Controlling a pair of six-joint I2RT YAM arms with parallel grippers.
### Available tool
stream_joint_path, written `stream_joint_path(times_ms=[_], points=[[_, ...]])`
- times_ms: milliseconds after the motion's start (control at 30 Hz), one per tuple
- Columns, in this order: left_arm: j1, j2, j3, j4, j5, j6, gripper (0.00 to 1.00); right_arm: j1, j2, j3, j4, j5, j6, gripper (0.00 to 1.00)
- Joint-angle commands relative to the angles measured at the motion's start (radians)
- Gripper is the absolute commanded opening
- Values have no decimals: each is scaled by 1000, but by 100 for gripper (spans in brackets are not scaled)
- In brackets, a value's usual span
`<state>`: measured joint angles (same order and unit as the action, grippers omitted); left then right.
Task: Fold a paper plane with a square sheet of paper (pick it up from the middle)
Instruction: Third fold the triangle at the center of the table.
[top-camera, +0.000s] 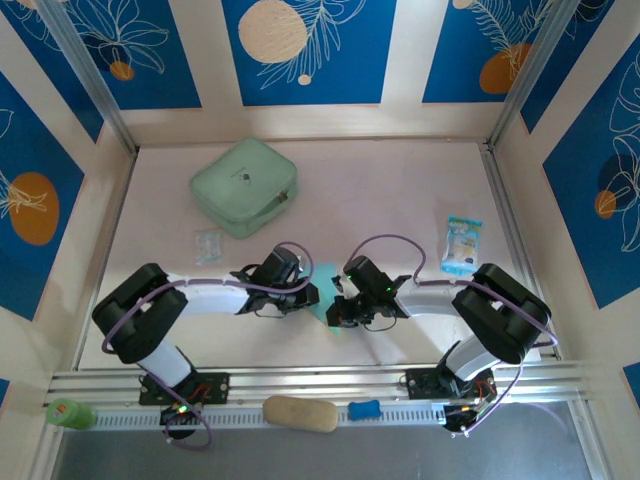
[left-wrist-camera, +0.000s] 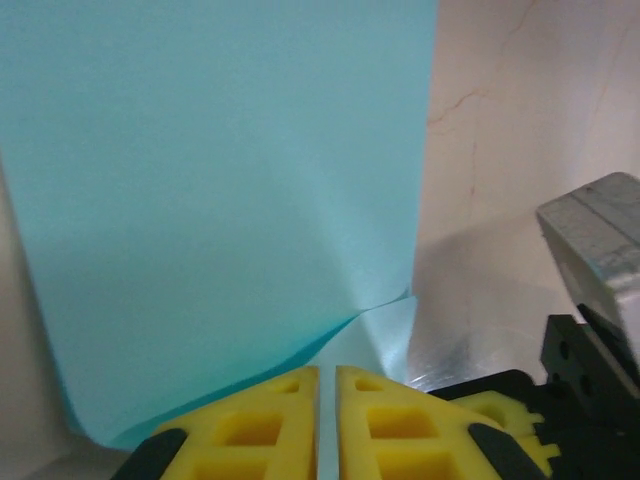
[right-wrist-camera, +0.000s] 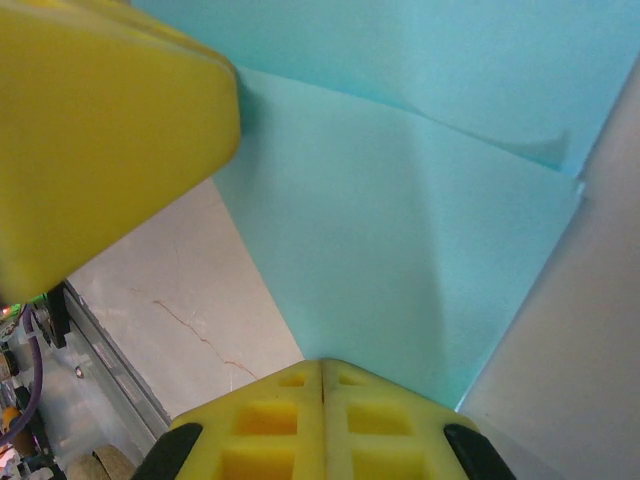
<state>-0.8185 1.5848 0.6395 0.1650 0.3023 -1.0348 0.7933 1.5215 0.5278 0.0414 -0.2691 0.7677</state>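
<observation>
One sheet (top-camera: 326, 292) sits at the near centre of the table (top-camera: 400, 180), gripped from both sides. Left gripper (left-wrist-camera: 327, 400) is clenched on its lower edge, fingers almost touching. Right gripper (right-wrist-camera: 322, 385) is clamped tight on another edge. Sheet is bent, one flap folded over. Case (top-camera: 244, 186) and packet (top-camera: 461, 245) lie well apart from it.

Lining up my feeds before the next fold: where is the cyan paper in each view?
Top external: cyan paper is a small sliver just below centre.
Left wrist: it covers the upper left and centre.
Right wrist: it spans the top and centre-right.
Shared landmark: the pale table under the paper.
</observation>
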Motion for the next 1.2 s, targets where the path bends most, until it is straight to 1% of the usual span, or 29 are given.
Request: stream_joint_path(times_ms=[0,167,267,333,467,667,1167], points=[[-21,3,-18,59,49,-46,9,-4,16,-27,-67,37,9,2],[-47,61,-11,56,33,-73,7,-6,14,-31,-65,41,13,2],[-39,75,-20,3,-15,-77,6,-6,10,-35,-66,43,12,2],[-21,75,-39,-10,-33,-77,6,-9,11,-38,-71,47,13,1],[22,69,-84,21,-46,-68,6,-12,25,-38,-69,41,11,1],[68,61,-100,33,-32,-40,6,-12,25,-37,-71,43,11,1],[171,8,-125,-12,-20,32,8,-14,28,-36,-70,36,9,0]])
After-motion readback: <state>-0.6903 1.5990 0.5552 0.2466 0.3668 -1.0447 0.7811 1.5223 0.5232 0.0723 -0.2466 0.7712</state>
